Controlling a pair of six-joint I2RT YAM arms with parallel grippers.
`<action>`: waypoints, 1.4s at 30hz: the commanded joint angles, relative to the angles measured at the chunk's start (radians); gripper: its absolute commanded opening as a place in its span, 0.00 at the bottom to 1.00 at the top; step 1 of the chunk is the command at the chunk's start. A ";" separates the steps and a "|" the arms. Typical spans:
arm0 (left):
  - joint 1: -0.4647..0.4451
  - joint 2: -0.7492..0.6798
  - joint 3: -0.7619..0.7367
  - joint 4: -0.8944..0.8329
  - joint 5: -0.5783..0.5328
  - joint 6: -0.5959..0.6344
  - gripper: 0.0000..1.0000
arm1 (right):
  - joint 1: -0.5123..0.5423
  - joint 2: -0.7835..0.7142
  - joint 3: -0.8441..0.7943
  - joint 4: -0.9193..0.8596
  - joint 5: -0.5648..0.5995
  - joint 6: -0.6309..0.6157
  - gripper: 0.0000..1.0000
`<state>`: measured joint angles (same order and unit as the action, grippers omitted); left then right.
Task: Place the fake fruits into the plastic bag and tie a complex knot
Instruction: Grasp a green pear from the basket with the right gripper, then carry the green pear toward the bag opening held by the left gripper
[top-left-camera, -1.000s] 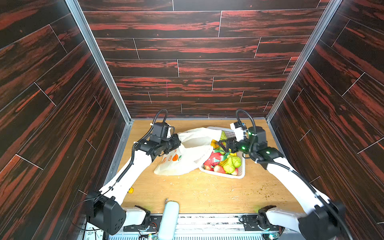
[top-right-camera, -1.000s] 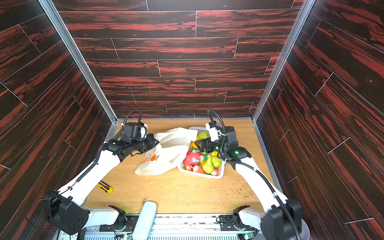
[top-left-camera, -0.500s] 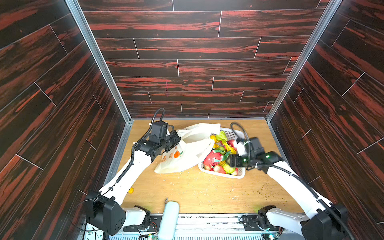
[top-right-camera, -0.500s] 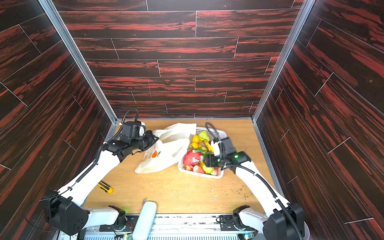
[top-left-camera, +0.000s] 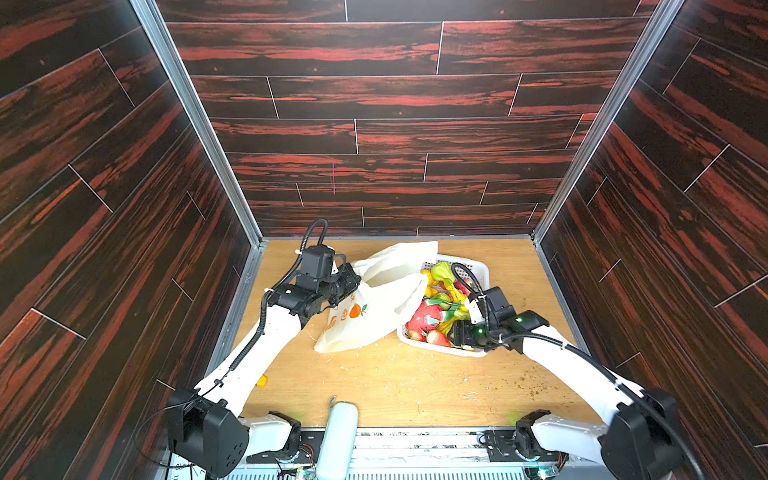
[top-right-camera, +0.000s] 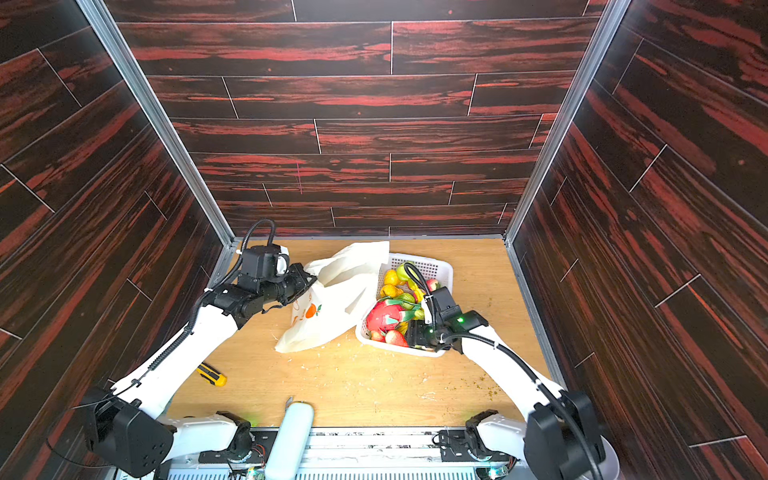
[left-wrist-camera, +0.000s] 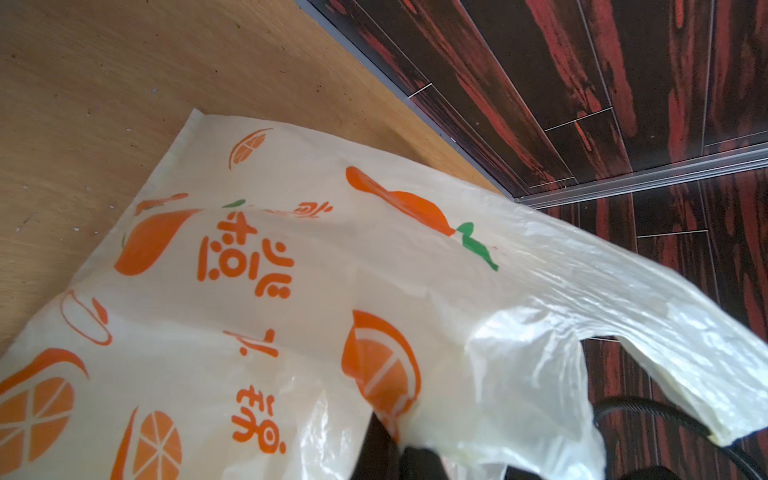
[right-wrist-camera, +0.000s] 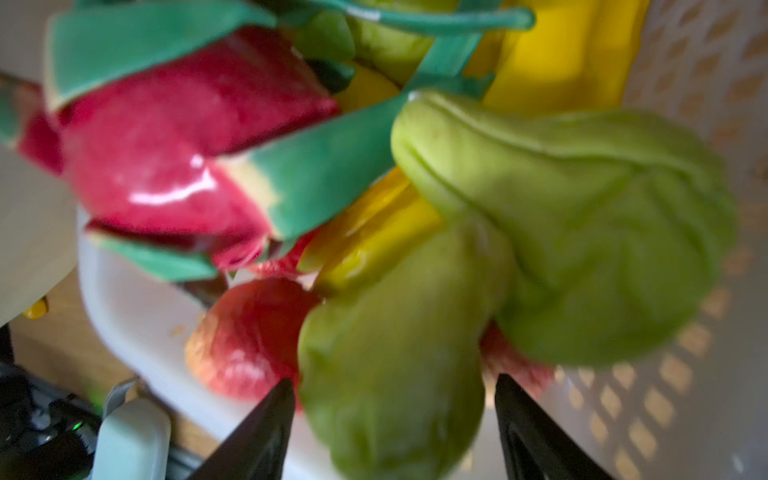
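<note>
The right gripper has been brought to the 6 o'clock end of the basket, jaws set wide astride a green pear; contact cannot be told. The plastic bag, at the basket's 9 o'clock, is kept pinched by the left gripper, so a pick is judged imminent.

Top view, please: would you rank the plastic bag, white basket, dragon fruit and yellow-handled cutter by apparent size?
1. plastic bag and white basket: too alike to rank, basket partly hidden
2. dragon fruit
3. yellow-handled cutter
</note>
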<state>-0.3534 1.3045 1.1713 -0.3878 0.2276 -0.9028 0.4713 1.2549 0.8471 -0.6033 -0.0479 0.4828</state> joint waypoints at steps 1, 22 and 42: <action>0.004 -0.032 -0.013 0.006 0.002 -0.006 0.00 | 0.002 0.055 0.012 0.058 0.014 0.010 0.77; 0.004 -0.030 -0.018 0.012 0.037 -0.022 0.00 | 0.003 -0.031 0.033 0.000 0.039 -0.033 0.47; 0.004 -0.006 -0.023 0.041 0.131 -0.013 0.00 | 0.101 -0.095 0.277 0.245 -0.143 0.005 0.42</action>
<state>-0.3534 1.3018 1.1595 -0.3656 0.3374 -0.9237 0.5446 1.1210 1.0874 -0.4568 -0.1486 0.4625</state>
